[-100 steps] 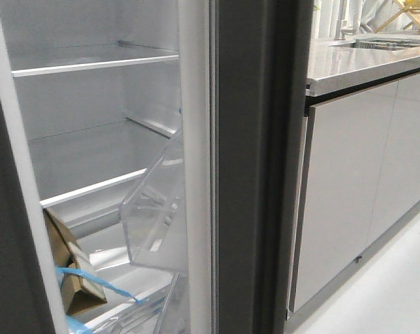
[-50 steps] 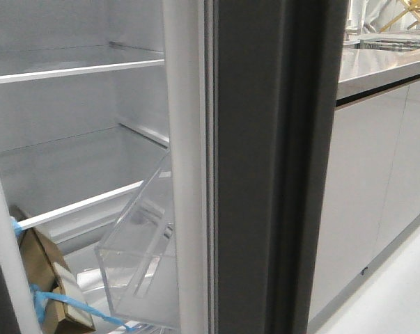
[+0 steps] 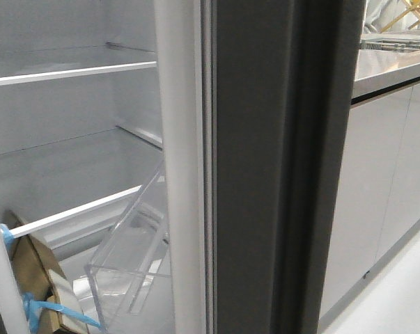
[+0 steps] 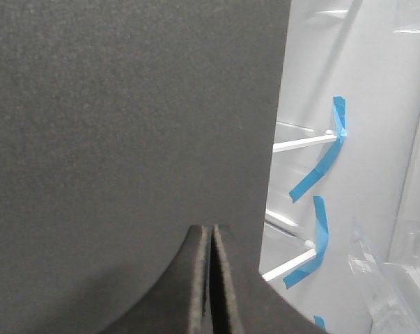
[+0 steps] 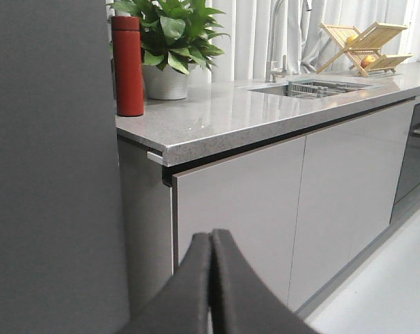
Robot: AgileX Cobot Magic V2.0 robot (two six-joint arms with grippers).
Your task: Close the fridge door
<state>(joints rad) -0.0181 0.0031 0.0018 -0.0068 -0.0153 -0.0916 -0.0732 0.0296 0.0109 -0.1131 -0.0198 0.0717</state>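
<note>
The fridge door (image 3: pixel 265 174) stands open, seen edge-on as a tall dark grey slab across the middle of the front view. Its white lining (image 3: pixel 178 139), grey gasket (image 3: pixel 208 174) and a clear bin (image 3: pixel 126 271) face the open fridge interior on the left. Neither gripper shows in the front view. My left gripper (image 4: pixel 211 233) is shut and empty, right at a matte dark grey panel (image 4: pixel 126 125) beside the interior. I cannot tell if it touches. My right gripper (image 5: pixel 211 238) is shut and empty, beside the door's dark outer face (image 5: pixel 49 174).
White shelves (image 3: pixel 70 69) and a cardboard box (image 3: pixel 35 278) with blue tape (image 4: pixel 328 156) sit inside the fridge. To the right runs a counter (image 5: pixel 216 118) with a red bottle (image 5: pixel 128 66), a plant (image 5: pixel 171 35), a sink (image 5: pixel 314 87) and glossy cabinet doors (image 3: pixel 391 188).
In the front view the door's edge has grown wider and its right border has shifted right, covering more of the counter. The dark frame at the far left has mostly slipped out of view.
</note>
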